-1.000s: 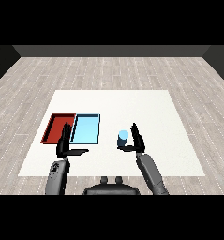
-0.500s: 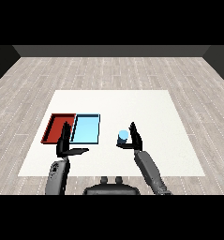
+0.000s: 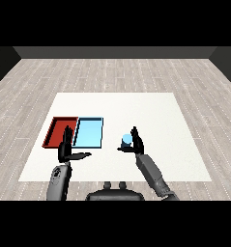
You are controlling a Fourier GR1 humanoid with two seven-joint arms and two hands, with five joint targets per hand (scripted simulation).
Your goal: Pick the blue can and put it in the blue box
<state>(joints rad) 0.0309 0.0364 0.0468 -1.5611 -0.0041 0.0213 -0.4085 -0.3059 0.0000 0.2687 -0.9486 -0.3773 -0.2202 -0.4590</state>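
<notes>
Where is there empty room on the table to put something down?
The white table is bare behind the red tray and light blue tray, and along its right side past the small blue can. It is crowded at the front: the left hand stands before the trays and the right hand is at the can.

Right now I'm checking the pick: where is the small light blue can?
In the head view, the small light blue can stands right of the light blue tray, beside the right hand.
</notes>
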